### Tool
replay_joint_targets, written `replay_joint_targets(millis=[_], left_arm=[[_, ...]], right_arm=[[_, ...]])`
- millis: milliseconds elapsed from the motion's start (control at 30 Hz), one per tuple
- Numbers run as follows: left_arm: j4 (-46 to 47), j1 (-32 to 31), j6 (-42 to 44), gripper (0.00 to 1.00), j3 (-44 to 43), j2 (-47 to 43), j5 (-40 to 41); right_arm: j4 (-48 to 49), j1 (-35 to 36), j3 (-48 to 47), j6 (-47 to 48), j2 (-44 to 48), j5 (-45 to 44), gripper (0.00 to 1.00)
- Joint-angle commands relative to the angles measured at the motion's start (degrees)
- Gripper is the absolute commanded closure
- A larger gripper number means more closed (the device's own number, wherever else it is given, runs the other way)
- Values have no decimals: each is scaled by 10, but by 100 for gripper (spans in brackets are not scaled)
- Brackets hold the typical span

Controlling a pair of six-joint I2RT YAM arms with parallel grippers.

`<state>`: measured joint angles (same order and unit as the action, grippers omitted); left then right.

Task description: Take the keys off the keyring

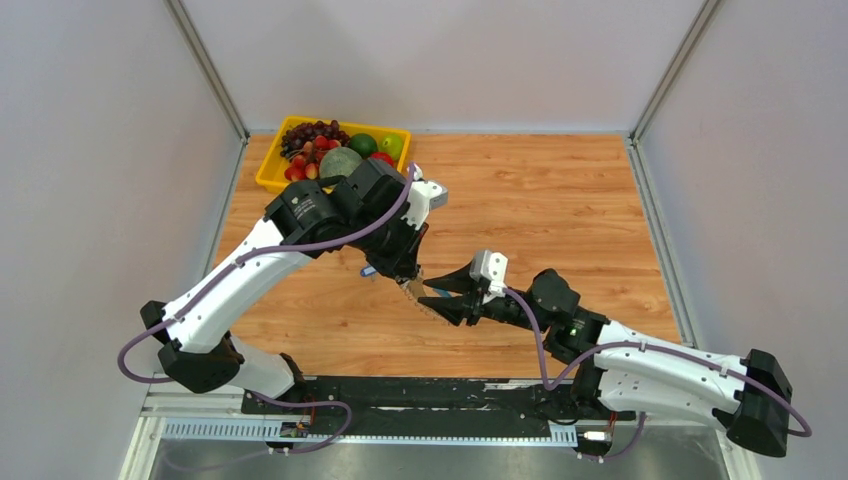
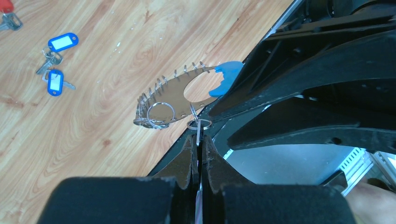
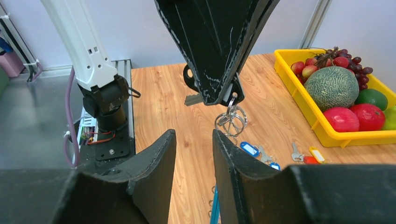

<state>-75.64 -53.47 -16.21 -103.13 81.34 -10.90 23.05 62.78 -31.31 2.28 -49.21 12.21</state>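
My left gripper [image 1: 400, 268] is shut on a small silvery key [image 2: 198, 132], seen edge-on between its fingertips in the left wrist view [image 2: 198, 138]. The key's small ring still hangs on the keyring [image 2: 168, 95], a hoop fringed with metal rings, with a blue plastic arc [image 2: 225, 76]. The hoop hangs above the table between both grippers [image 1: 422, 295]. My right gripper [image 3: 194, 136] is open; the blue arc's edge [image 3: 215, 211] shows between its fingers, close to the right one. Loose keys with blue tags [image 2: 63, 42] [image 2: 55, 83] lie on the table.
A yellow fruit tray [image 1: 268, 172] with melon, grapes and other fruit stands at the back left, also in the right wrist view [image 3: 299, 93]. More loose keys with blue [image 3: 249, 149], red and yellow [image 3: 314, 156] tags lie beside it. A black rail [image 1: 420, 392] runs along the near table edge.
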Motion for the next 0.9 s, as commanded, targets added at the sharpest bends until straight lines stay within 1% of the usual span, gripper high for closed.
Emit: replay_joint_targets(millis=[0, 433, 667, 767, 867], left_arm=[[2, 3, -9, 100, -30, -2, -16], [1, 2, -6, 100, -29, -3, -35], [4, 3, -7, 100, -22, -5, -45], [8, 2, -8, 100, -16, -7, -50], [11, 2, -9, 100, -14, -7, -55]], right_arm=[[24, 7, -14, 18, -11, -14, 61], [33, 11, -24, 27, -31, -60, 59], [52, 12, -16, 33, -24, -59, 59], [57, 12, -17, 33, -25, -60, 60], [60, 13, -20, 32, -30, -72, 64]])
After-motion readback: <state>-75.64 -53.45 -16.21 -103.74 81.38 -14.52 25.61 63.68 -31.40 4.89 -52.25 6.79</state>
